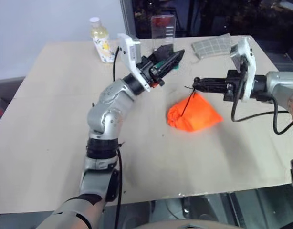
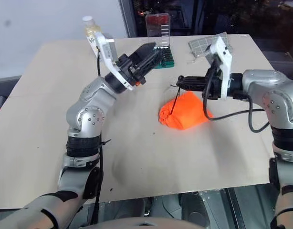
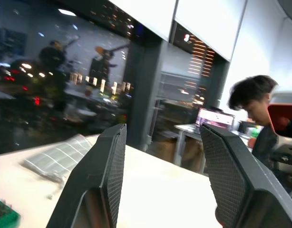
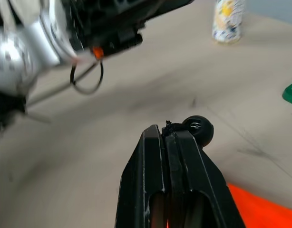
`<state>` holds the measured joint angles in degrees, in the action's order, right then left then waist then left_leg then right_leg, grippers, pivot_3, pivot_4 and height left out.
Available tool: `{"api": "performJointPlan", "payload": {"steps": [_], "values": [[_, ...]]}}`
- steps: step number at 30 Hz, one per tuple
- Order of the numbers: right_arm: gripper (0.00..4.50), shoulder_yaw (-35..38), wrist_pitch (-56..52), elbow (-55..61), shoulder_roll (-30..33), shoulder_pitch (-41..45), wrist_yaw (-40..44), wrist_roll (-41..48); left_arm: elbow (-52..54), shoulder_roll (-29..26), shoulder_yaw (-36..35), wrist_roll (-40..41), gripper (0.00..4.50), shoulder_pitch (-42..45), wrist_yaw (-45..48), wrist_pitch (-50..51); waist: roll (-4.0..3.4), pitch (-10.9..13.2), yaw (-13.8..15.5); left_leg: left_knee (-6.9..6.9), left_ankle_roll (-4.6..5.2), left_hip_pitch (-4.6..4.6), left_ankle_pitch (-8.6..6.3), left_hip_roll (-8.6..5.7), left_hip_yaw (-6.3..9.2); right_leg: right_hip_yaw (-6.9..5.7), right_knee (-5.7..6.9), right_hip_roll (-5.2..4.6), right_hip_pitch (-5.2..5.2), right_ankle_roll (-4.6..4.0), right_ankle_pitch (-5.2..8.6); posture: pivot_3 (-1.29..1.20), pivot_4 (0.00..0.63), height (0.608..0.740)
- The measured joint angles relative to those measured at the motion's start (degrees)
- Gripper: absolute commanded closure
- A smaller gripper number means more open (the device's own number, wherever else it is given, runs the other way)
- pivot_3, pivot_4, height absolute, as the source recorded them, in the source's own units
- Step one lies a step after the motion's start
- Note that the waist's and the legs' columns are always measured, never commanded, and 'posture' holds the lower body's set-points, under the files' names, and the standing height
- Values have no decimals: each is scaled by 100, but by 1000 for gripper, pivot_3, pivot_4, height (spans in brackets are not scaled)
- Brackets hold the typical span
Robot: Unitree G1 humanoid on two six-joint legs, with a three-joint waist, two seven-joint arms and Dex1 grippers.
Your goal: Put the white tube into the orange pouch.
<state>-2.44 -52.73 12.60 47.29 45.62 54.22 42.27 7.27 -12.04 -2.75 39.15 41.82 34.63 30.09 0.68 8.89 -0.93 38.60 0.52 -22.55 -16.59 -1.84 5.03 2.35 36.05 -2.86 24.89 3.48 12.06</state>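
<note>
orange pouch [image 1: 194, 113] rests on the table, its cord [image 1: 187, 104] in the shut right tool [image 1: 198, 84].

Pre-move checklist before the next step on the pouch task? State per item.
1. Right gripper shut on the dark cord: ok.
2. Orange pouch resting on the table: ok.
3. Pouch mouth open for insertion: cannot tell.
4. White tube located: not ok, not seen on the table or in a gripper.
5. Left gripper open and empty: ok.
6. Bottle and grey checked pouch well apart from the orange pouch: ok.
</note>
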Motion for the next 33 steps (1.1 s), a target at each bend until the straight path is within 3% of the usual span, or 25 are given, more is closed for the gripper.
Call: {"api": "performJointPlan", "payload": {"steps": [3,10,12,23,33], "values": [[4500,-244,518,127,286,-173,410,-436,49,-132,146,-38,1986,-200,214,29,0,0,16,4,0,0,0,0,0,-1,2,1,0,0,0,0,150,740],[4500,-323,815,313,760,-425,1234,-574,-27,-1434,1648,-2334,1986,-428,1708,-2393,0,0,33,6,-1,5,0,-2,-9,2,3,0,-5,-1,0,0,150,740],[4500,-325,872,341,835,-425,1428,-588,-191,-1544,1952,-2759,1986,-441,2011,-2998,0,0,42,7,0,4,0,1,-7,2,1,-2,-6,0,0,0,150,740],[4500,-702,1176,464,1200,-422,2429,-1003,-1067,-1244,2303,-3331,1986,-128,2641,-4541,0,0,60,29,12,-4,-7,1,-7,-5,6,-1,-7,1,0,0,150,740],[4500,-1107,1309,494,1053,-281,2634,-1411,-970,-928,2270,-2925,1986,-86,2776,-4155,0,0,48,64,21,0,-12,2,-6,-3,35,-1,-12,2,-1,0,150,740]]}}
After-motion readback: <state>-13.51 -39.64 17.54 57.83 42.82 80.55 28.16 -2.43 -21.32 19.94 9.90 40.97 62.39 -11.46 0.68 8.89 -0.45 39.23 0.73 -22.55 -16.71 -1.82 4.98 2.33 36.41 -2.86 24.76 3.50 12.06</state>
